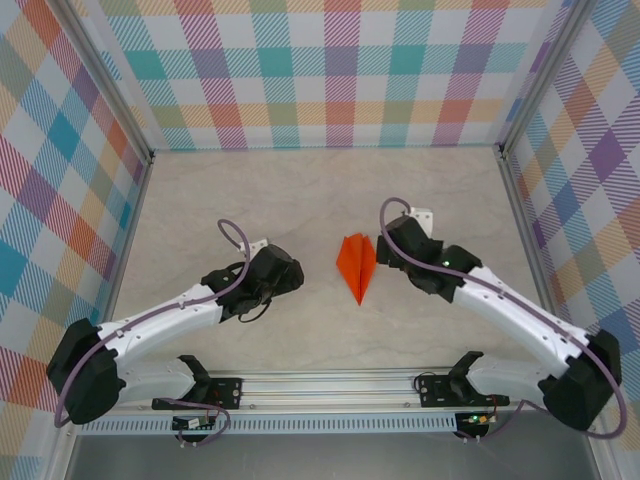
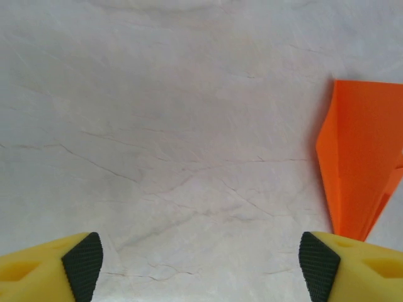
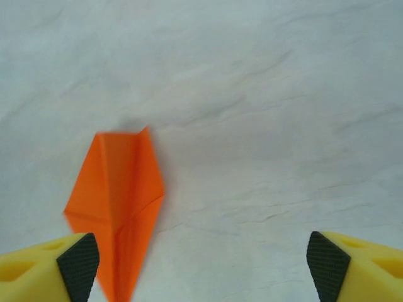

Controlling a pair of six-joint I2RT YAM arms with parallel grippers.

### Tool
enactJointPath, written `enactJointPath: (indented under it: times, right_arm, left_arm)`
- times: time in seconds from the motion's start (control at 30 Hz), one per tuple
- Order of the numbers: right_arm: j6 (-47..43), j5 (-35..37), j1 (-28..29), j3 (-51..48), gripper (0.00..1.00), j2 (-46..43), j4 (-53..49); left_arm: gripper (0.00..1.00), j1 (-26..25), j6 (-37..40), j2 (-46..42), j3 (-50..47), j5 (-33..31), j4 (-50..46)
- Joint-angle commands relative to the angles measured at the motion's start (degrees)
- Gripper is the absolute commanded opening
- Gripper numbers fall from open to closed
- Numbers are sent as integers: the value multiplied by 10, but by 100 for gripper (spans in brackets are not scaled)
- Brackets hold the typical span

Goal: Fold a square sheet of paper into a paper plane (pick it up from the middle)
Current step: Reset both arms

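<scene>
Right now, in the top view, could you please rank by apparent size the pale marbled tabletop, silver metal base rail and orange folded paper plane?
Largest: pale marbled tabletop
Then: silver metal base rail
Smallest: orange folded paper plane

Lighting: bright, even, diffuse from above; the bench reads pale and flat on my overhead feed. Shadows: thin, soft, hugging the paper plane edge. Focus: overhead sharp; right wrist feed softer, plane outline smeared near the bottom.
</scene>
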Motion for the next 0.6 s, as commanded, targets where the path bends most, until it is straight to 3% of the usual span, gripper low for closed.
enactJointPath:
  times: [0.0, 0.17, 0.27, 0.4, 0.57]
  right_arm:
    - [-58, 122, -34, -43, 100, -55, 33]
    - [-199, 106, -127, -120, 100, -68, 173]
    - [-229, -2, -206, -141, 100, -25, 234]
    - [-272, -41, -274, -154, 100, 49, 320]
    - [-315, -189, -341, -231, 100, 88, 527]
  left_arm:
    - [97, 16, 45, -28, 5, -73, -43]
    - [100, 55, 97, -42, 3, -139, -56]
    - [100, 94, 150, -51, 1, -175, -37]
    - [100, 178, 241, -46, 0, -177, -3]
    - [100, 301, 285, -38, -44, -134, 83]
